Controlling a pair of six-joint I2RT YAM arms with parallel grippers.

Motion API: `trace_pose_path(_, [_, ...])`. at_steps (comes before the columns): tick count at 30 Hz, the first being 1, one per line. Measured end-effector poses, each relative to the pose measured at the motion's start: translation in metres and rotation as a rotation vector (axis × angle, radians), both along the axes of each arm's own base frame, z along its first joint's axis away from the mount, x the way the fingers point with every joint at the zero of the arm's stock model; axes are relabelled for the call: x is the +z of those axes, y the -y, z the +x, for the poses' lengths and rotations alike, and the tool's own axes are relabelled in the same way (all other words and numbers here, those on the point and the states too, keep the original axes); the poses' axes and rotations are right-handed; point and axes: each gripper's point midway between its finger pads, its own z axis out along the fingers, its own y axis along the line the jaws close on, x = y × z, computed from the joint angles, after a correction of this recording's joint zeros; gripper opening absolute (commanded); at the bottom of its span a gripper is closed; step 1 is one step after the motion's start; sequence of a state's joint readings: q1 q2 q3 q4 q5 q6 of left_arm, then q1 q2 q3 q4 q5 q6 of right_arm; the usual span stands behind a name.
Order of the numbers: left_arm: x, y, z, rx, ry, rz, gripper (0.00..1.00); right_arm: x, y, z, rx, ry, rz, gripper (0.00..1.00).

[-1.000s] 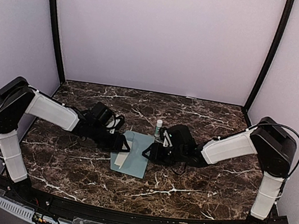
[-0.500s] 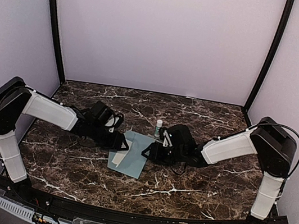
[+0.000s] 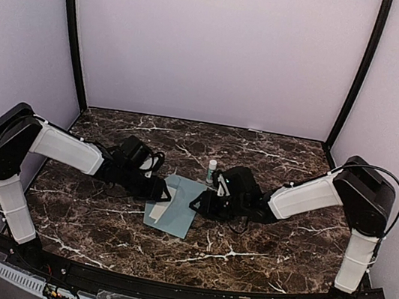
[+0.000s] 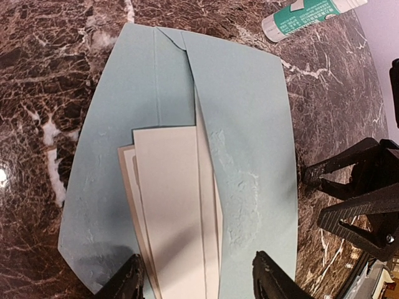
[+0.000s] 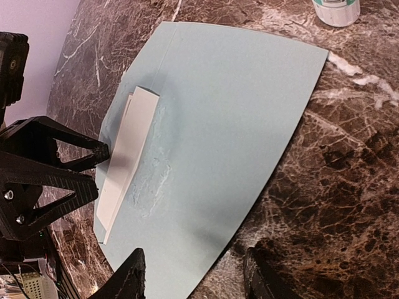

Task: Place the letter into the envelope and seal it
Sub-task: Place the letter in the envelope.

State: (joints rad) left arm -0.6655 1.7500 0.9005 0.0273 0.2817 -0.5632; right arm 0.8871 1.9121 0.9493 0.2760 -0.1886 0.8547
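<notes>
**Envelope** [image 3: 178, 211] [image 4: 249, 124] [image 5: 237, 124]: pale blue-grey and oblong. It lies flat near the middle of the table, between the two grippers. The left wrist view shows a rough, whitish, crinkled patch on its face, just beside the letter.

**Letter** [image 3: 157, 210] [image 4: 171, 205] [image 5: 128, 149]: folded white sheets lying on the envelope's left part. One long edge appears tucked under a blue panel; how far it goes in cannot be told.

**Left gripper** [image 3: 165, 196] [image 4: 201, 283]: low at the envelope's left edge. Its jaws are spread, one finger on either side of the letter's near end, and pinch nothing.

**Right gripper** [image 3: 197, 204] [image 5: 196, 277]: low at the envelope's right edge. Its jaws are spread over that edge and hold nothing.

**Glue stick** [image 3: 211, 170] [image 4: 312, 14] [image 5: 336, 9]: white and green, standing upright just beyond the envelope's far right corner.

**Table** [image 3: 267, 251]: dark brown marble pattern with white veins.
</notes>
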Motion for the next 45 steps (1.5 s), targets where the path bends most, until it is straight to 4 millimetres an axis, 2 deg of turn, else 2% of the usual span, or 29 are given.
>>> trace_pose_path(21, [0.000, 0.010, -0.012, -0.043, -0.054, -0.048, 0.58, -0.001, -0.006, -0.001, 0.021, -0.003, 0.026, 0.47])
trace_pose_path(45, [-0.001, 0.024, -0.014, -0.064, -0.060, -0.105, 0.58, -0.002, -0.008, -0.001, 0.027, -0.004, 0.031, 0.46])
